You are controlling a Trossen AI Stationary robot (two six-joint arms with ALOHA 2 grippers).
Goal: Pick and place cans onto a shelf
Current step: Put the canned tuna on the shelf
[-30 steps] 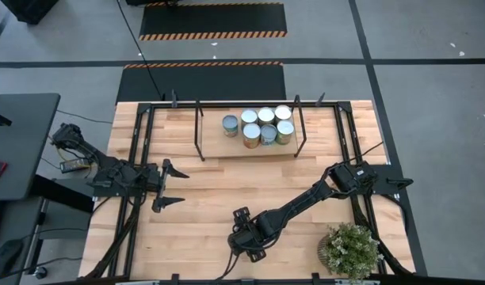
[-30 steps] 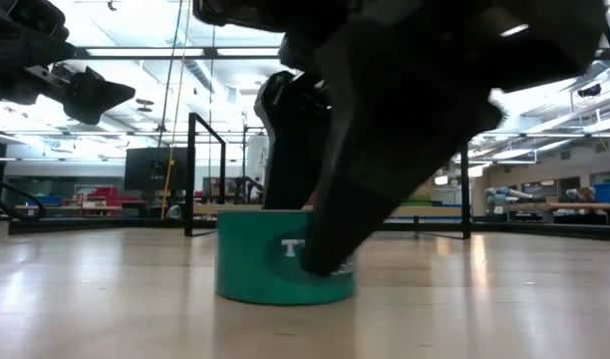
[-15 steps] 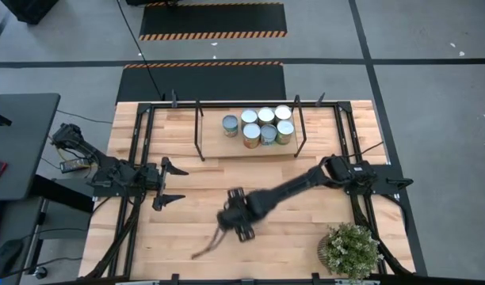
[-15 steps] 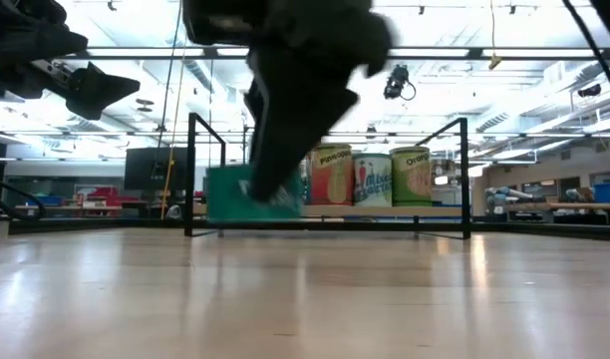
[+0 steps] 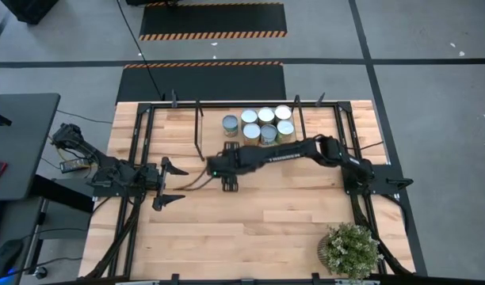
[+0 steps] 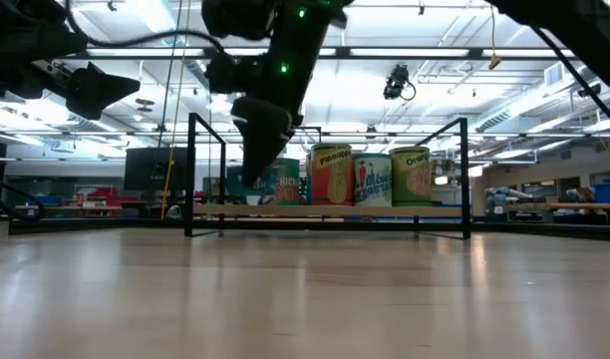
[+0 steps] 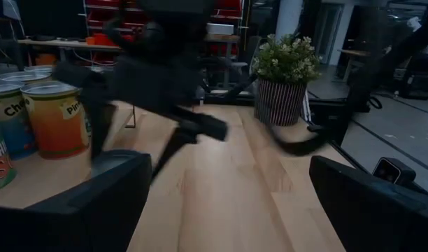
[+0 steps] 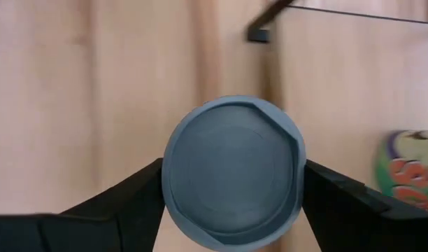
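Note:
My right gripper point(image 5: 220, 168) is shut on a teal can point(image 6: 277, 183) with a pale-blue round top point(image 8: 233, 173), in the air just before the shelf's front left part. The gripper hides the can in the high view. The shelf point(image 5: 215, 146), a light-wood board with black rails, stands at the table's far middle. Several cans point(image 5: 266, 116) stand upright on it in two rows, and they also show in the low view point(image 6: 372, 178). My left gripper point(image 5: 169, 184) waits open and empty at the table's left. My right gripper pinches the teal can between its two fingers point(image 8: 126, 199), one on each side of the round wall just below the top rim point(image 8: 168, 185). The fingers come from above, pointing down. The can hangs upright, lifted clear of the table.
A potted plant point(image 5: 351, 249) stands at the table's near right corner. A black shelf post point(image 8: 259, 33) and a labelled can point(image 8: 404, 171) lie close beyond the held can. The table's near half point(image 5: 250, 229) is bare wood.
My right gripper has lifted the teal can off the table near the near edge. It has carried the can up, toward the far edge and a little left, to the shelf's front left. The can stays upright. My left arm has kept still.

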